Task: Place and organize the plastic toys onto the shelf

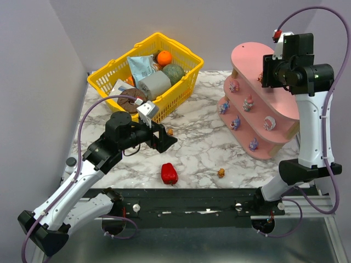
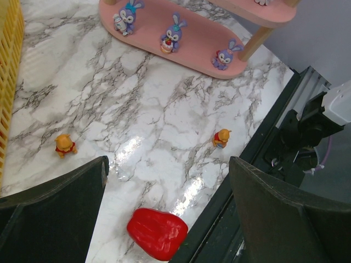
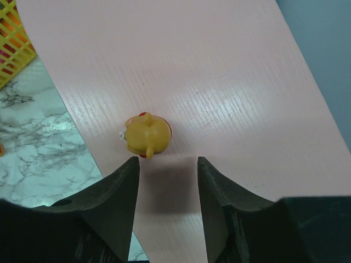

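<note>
Bench (image 1: pixel 192 150) with a white marble pattern, seen from above, two robot arms bolted at its near edge. At 11 o'clock stands a yellow mesh basket (image 1: pixel 112 71) full of groceries.

The left arm (image 1: pixel 88 164) reaches from 7 o'clock toward the centre of the bench. The left jaws hover above the bare surface, spread as wide as they go, with nothing between them. In the left wrist view, a first orange figurine (image 2: pixel 64 145) stands at 9 o'clock and a second orange figurine (image 2: pixel 221 137) at 3 o'clock, well apart. A glossy red pepper (image 2: pixel 157 233) lies at 6 o'clock, near the front edge of the bench.

At 3 o'clock in the overhead view stands the shelf (image 1: pixel 247 55), pink, with three oval boards on light wooden posts. Most of the plastic toys (image 1: pixel 248 101) are already on it, with about three on the middle board and three on the bottom board. Half are purple-blue and half pink and white, and one is a pink ring shape. The left wrist view shows the bottom three as purple-blue rabbits (image 2: pixel 172 34), upright in a row.

The right arm (image 1: pixel 312 126) rises at 4 o'clock, its wrist over the top board. The right jaws point down at that board, about half open, and the gap between them is empty. A yellow-orange toy (image 3: pixel 147 134) stands on the top board, just beyond the left-hand fingertip (image 3: pixel 131 164). Whether the two touch cannot be told.
</note>
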`<state>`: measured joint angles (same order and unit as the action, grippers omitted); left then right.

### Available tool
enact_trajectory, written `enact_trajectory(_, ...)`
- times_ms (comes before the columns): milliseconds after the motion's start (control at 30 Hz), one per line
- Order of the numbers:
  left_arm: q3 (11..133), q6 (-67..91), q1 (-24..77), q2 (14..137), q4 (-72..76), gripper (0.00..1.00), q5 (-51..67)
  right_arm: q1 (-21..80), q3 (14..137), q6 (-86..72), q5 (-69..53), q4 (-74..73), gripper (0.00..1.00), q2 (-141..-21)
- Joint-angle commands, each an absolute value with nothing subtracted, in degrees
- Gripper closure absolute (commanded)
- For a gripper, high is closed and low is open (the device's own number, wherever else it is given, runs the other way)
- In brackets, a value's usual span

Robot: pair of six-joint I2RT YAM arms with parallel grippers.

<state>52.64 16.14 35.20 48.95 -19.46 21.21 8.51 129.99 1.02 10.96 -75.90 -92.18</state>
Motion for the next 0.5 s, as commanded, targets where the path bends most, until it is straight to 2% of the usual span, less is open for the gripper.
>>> enact_trajectory(0,52.0,16.6,34.9,48.0,-19.9,0.01,22.3,8.1,129.2,0.2,12.8,-76.6,0.47,-90.6)
enact_trajectory(100,52.0,16.4,34.9,47.9,-20.0,0.01,22.3,8.2,129.3,0.2,12.4,-76.6,0.48,-90.6)
enact_trajectory(267,52.0,16.3,34.9,48.3,-19.8,0.01,22.1,8.1,130.3,-1.9,4.4,-75.7,0.51,-88.7)
enact_trajectory(467,52.6,16.5,34.9,49.5,-18.5,0.01,21.9,9.3,124.1,-4.0,-7.0,-69.4,0.52,-79.6)
